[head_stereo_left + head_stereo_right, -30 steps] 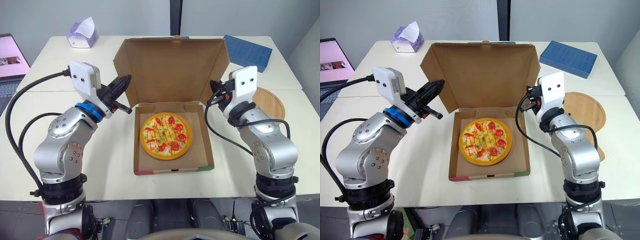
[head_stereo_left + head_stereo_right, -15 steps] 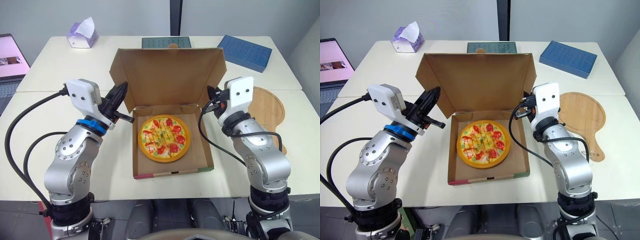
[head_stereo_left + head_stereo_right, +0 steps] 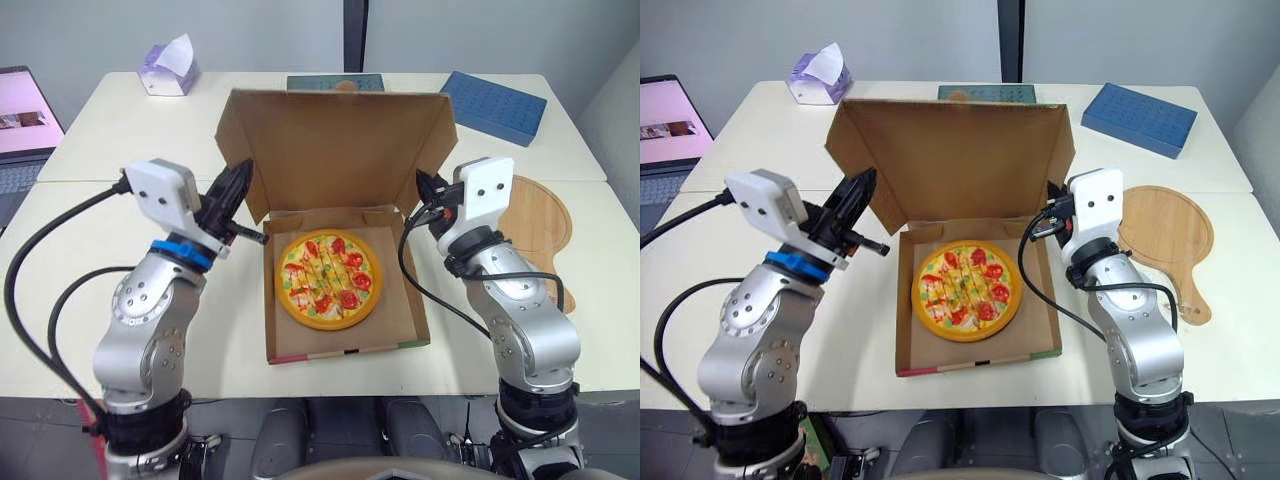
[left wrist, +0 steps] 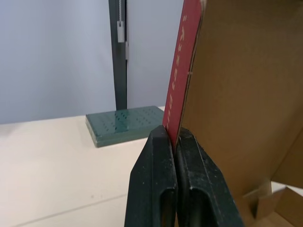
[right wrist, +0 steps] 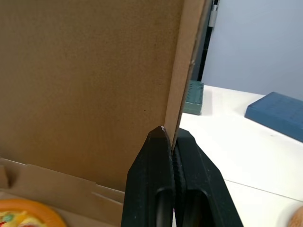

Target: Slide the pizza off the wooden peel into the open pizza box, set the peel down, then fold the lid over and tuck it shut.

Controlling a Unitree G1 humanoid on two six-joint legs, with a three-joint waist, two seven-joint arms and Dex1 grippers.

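I see the pizza lying in the box at the middle of the surface, with the lid standing up behind it. My left fingers pinch the lid's left edge and my right fingers pinch its right edge. The peel lies right of the box. Behind the lid sits a flat tray. A flat case is back right, a tissue box back left and a laptop far left.

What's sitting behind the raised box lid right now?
A green perforated block lies on the table behind the lid. From the head views the lid covers all but its far edge.
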